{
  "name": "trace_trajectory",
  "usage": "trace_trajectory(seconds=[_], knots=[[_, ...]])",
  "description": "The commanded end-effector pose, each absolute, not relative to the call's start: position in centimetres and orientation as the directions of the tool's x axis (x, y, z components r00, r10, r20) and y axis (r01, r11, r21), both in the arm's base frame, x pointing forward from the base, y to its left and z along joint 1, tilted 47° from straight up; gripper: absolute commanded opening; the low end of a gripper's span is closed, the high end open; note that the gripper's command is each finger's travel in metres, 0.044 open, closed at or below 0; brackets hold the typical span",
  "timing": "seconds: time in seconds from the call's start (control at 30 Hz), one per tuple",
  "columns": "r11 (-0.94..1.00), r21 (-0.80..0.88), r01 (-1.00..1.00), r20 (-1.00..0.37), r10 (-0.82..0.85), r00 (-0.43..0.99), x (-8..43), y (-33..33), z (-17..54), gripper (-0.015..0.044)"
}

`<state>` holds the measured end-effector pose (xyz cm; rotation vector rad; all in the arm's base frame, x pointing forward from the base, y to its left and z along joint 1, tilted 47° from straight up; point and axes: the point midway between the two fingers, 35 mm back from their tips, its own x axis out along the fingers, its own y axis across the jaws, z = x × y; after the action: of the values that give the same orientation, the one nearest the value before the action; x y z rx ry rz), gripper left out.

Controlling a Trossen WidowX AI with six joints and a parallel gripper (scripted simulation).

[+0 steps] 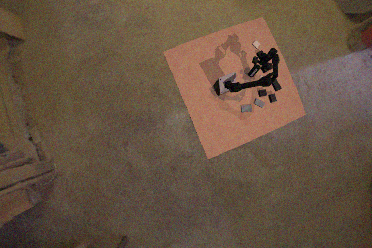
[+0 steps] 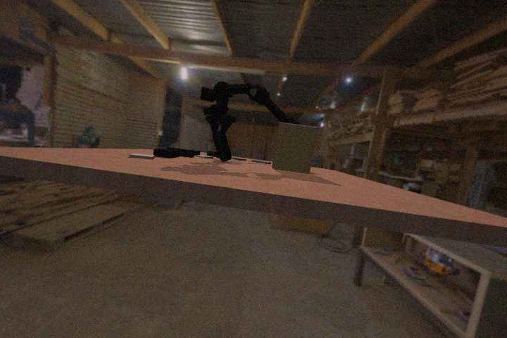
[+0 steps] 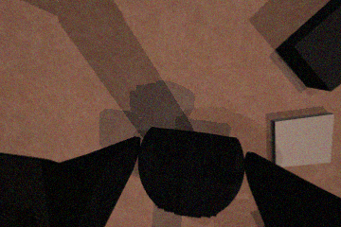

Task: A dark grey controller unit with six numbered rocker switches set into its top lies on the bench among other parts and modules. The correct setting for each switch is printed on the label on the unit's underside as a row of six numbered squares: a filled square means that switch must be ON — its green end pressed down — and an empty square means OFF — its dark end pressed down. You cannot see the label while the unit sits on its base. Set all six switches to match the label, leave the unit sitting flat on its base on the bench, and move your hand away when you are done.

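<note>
My gripper [image 2: 220, 128] [image 3: 191, 150] points down over the bench. It looks shut on the dark controller unit [image 1: 253, 71] [image 2: 223, 149] [image 3: 192, 177], with a fingertip at each side of it in the wrist view. In the exterior view the unit hangs long and slightly tilted below the fingers, its lower end close above or at the bench top. The top view shows small white markings on its upward side, too small to read. In the wrist view it is a plain black shape. The switch positions cannot be made out.
The arm's pedestal [image 1: 222, 86] [image 2: 293, 147] stands beside the work area. A white tile [image 3: 303, 140] and a dark block [image 3: 330, 52] lie right of the gripper in the wrist view. Grey tiles [image 1: 246, 108] [image 1: 259, 103] and several dark blocks [image 1: 262, 93] [image 1: 272, 97] lie near the arm.
</note>
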<state>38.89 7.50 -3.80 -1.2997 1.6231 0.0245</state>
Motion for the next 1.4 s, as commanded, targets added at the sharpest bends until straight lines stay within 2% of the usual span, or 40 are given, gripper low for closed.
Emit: trace_trajectory(seconds=[0.0, 1.37], knots=[[0.425, -0.524, -0.738, -0.692, -0.718, 0.078, 39.1, 7.1, -4.6, 0.0338], [0.425, -0.525, -0.737, -0.692, -0.718, 0.079, 41.1, 7.3, -7.1, 0.0338]])
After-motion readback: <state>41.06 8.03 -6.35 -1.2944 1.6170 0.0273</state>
